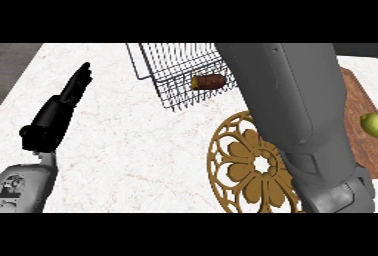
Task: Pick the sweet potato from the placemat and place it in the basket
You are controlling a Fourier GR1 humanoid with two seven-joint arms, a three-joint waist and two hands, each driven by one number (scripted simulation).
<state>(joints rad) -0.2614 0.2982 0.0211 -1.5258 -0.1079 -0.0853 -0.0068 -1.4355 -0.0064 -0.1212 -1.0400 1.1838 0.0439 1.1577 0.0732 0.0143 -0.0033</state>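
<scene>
Already we find the sweet potato (209, 81) lying inside the wire basket (159, 75), on its mesh floor near the basket's right part, just left of our right forearm (295, 100). Its long axis runs roughly across the view, left to right with a slight tilt; the left end shows a paler orange cut face, and the darker reddish-brown body points right toward the forearm. Our right forearm rises from the lower right edge and crosses the view up to the top, covering the basket's right side; our right hand is hidden beyond the upper edge, so we cannot tell how its fingers stand. Our left hand (63, 107) shows at the left, well apart from the basket, its black fingers straight and together, pointing up and slightly right, holding nothing. The round golden placemat (244, 165) with its flower cutout lies on the white marbled table (133, 150) just below the basket, partly under our right forearm, with nothing visible resting on it. At the right edge we see a brown wooden board (362, 100) and, on it, part of a yellow-green fruit (370, 124).
</scene>
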